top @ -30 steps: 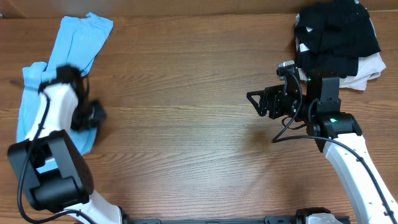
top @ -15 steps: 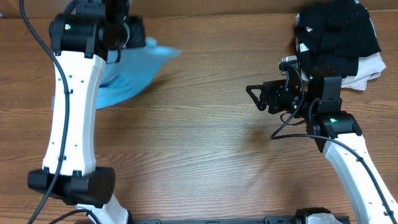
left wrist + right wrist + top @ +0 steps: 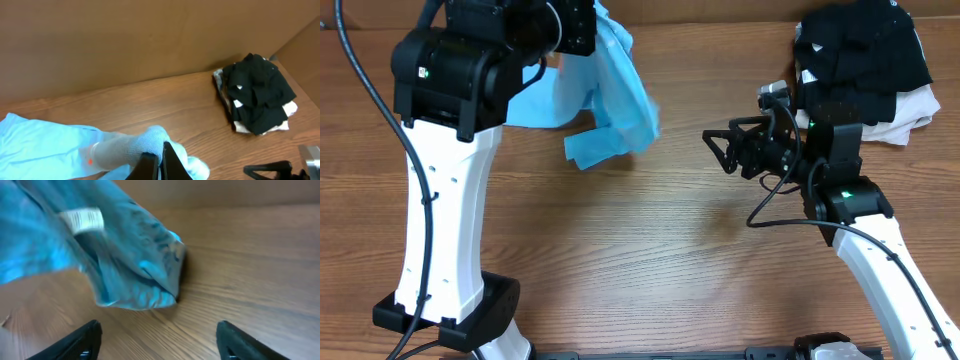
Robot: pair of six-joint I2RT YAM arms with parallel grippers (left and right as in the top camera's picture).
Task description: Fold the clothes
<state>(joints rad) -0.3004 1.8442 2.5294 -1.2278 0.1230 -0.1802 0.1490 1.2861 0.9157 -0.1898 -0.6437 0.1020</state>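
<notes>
T-shirt: the light blue T-shirt (image 3: pixel 612 88) hangs bunched at the far left of the table, draped down from the left gripper; its folds trail toward the table's middle.
T-shirt, lowest part: in the right wrist view the cloth (image 3: pixel 125 255) comes down close to the wood with a shadow beneath it; I cannot tell whether it touches.
T-shirt, details: a white label (image 3: pixel 82 220) shows on one fold; in the left wrist view the cloth (image 3: pixel 50 145) spreads pale blue to the left of the fingers, with a small red mark on it.
Left gripper: the left gripper (image 3: pixel 159 162) has its dark fingers pressed together on a gathered knot of the T-shirt; from overhead the arm's wrist covers it.
Right gripper: the right gripper (image 3: pixel 717 150) stands with its jaws wide apart and nothing between them, pointing left toward the T-shirt, near it but apart from it; in its own view (image 3: pixel 157 335) the two fingertips frame bare wood.
Table: brown wood grain (image 3: pixel 650 250).
Black garments: a crumpled pile (image 3: pixel 860 50) at the far right corner, well apart from the T-shirt.
White cloth: a folded piece (image 3: pixel 915 115) lies under the black pile, its edge showing on the right.
Wall: plain brown board (image 3: pixel 125 40) behind the table.
</notes>
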